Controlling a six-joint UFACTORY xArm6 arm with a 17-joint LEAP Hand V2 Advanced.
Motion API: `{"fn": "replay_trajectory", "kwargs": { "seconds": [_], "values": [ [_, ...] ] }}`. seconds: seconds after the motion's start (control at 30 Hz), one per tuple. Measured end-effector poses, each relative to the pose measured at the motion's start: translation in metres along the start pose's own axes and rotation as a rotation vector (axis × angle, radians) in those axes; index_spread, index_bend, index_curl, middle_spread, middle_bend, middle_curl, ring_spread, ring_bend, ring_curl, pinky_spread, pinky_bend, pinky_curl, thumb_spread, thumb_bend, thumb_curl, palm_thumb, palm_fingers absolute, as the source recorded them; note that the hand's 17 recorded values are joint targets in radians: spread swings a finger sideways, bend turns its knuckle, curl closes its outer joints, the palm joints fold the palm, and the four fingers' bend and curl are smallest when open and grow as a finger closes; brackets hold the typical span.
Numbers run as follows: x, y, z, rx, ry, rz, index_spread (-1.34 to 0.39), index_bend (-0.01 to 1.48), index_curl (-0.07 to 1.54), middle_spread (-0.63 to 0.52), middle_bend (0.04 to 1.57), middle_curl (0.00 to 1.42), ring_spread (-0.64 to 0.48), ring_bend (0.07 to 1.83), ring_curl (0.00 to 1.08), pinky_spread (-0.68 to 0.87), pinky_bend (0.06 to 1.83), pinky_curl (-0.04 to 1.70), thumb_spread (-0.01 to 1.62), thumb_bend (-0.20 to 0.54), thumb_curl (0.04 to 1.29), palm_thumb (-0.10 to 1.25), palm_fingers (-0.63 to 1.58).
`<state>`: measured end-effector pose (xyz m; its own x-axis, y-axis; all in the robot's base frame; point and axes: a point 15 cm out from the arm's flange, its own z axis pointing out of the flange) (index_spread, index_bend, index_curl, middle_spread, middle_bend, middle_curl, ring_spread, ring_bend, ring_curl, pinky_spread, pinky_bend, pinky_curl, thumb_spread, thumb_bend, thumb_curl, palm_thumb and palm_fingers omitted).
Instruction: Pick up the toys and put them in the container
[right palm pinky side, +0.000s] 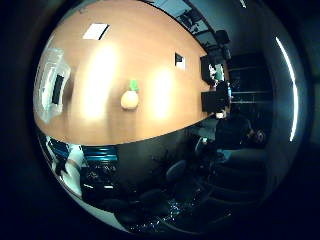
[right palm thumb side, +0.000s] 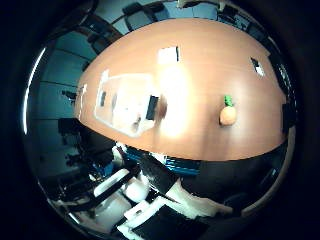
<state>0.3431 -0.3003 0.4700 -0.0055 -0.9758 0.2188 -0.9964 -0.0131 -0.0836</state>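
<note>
A small orange toy with a green top (right palm thumb side: 228, 114) lies on the wooden table (right palm thumb side: 200, 80), away from the clear plastic container (right palm thumb side: 120, 100). The same toy shows in the little finger side view (right palm pinky side: 128, 97), with the container (right palm pinky side: 52, 85) near the table's end. My hand (right palm thumb side: 150, 195) is high above the table and far from both. Its fingers are relaxed, with nothing between them.
A black object (right palm thumb side: 152, 106) sits at the container's side. A white sheet (right palm thumb side: 168, 55) and a small black-and-white item (right palm thumb side: 258, 67) lie on the table. Dark office chairs (right palm pinky side: 215, 70) stand along the table's far edge.
</note>
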Motion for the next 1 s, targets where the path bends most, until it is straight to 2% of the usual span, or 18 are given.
{"fn": "replay_trajectory", "kwargs": {
  "seconds": [0.4,1.0],
  "values": [
    [0.068,0.004,0.131,-0.109,-0.073,0.104,-0.4,0.16,0.27,-0.02,0.25,0.33,0.17,0.43,0.22,0.47,0.52,0.27,1.05,-0.025,0.26,0.36,0.2],
    [0.062,0.013,0.28,-0.281,-0.211,0.215,-0.38,0.15,0.26,0.04,0.21,0.34,0.19,0.4,0.22,0.47,0.51,0.27,1.05,-0.025,0.26,0.37,0.15]
  ]
}}
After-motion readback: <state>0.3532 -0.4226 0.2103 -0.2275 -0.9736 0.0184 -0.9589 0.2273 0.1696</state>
